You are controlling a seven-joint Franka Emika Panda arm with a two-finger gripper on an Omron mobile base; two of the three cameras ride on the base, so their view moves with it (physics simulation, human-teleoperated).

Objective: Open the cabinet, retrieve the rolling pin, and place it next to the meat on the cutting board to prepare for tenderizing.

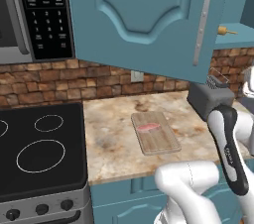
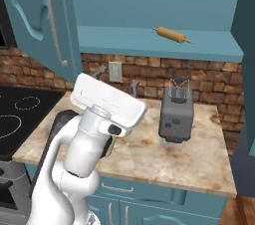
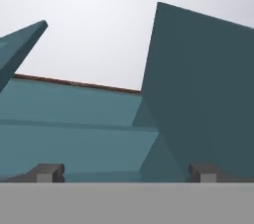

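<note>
1. Teal-blue cabinet (image 1: 149, 15) stands open: its left door is swung out over the counter, with the long silver bar handle (image 1: 202, 25) near the door's free edge. In the right base view both doors are open, and the inner teal shelf (image 2: 149, 40) is exposed.
2. Rolling pin (image 2: 172, 35) lies on that shelf, tan wood, slightly angled, with a thin handle at each end. From the left base view one handle end pokes out past the door edge (image 1: 225, 31).
3. Cutting board (image 1: 155, 132) lies flat on the marbled countertop (image 1: 109, 143), just right of the black stovetop (image 1: 34, 143). The meat (image 1: 148, 128) rests on the board's far half, small and pinkish-red.
4. Dark grey toaster (image 2: 176, 113) sits on the counter toward the brick backsplash (image 1: 64, 82), to the right of the board and well apart from it.
5. Gripper (image 3: 126, 172): the two dark fingertips (image 3: 48, 172) sit far apart at opposite sides of the hand view, so the jaws are fully spread with nothing between them. The hand camera looks at teal cabinet surfaces; which panel or shelf face exactly is hard to tell from this angle.
6. Microwave (image 1: 30, 15) with its keypad hangs above the stove, left of the cabinet.
</note>
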